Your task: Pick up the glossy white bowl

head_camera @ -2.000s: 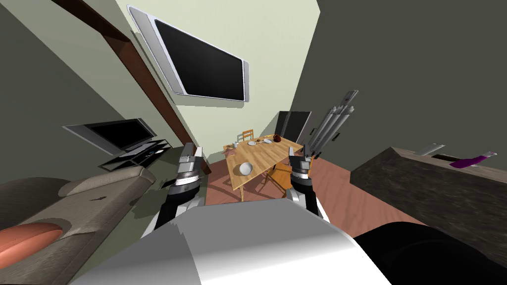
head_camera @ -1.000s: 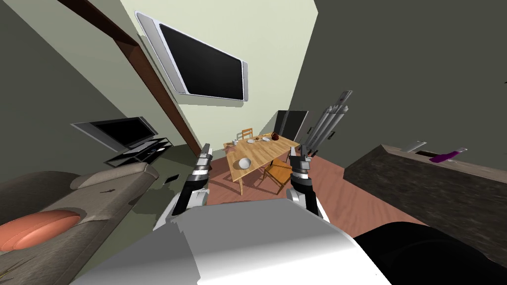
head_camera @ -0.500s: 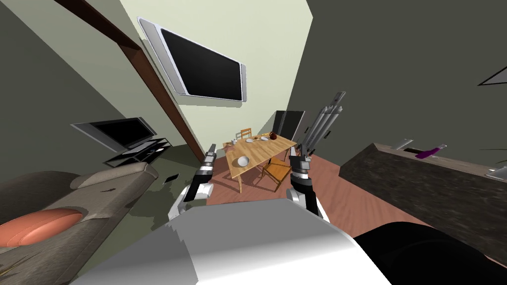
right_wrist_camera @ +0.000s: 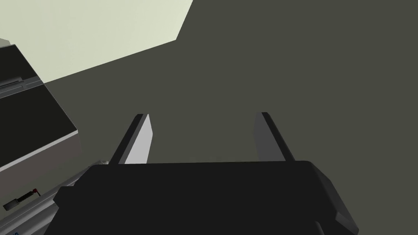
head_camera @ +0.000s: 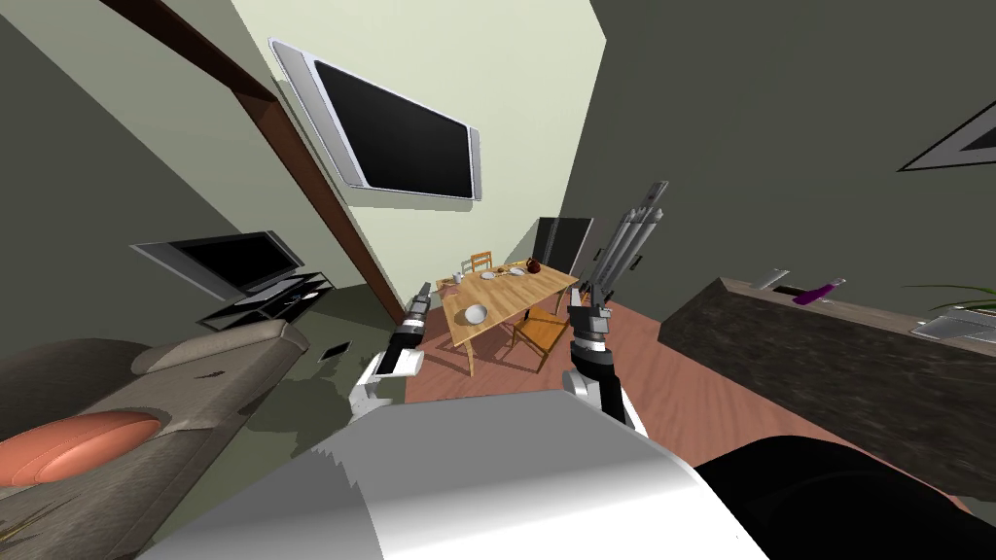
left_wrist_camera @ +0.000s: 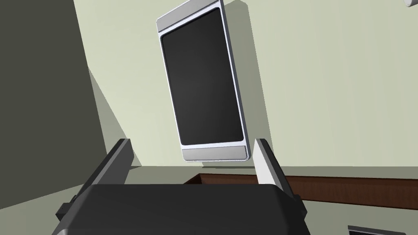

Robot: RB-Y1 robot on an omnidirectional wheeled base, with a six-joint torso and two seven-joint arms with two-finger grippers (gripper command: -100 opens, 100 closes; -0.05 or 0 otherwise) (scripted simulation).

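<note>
Two empty tools: left gripper (left_wrist_camera: 192, 142) and right gripper (right_wrist_camera: 202, 114) spread wide; bowl (head_camera: 476, 313) probably light, slick, rigid; pinch rim.

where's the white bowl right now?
In the head view, the white bowl sits on the near end of the wooden table, straight ahead, just left of the wooden chair.
</note>
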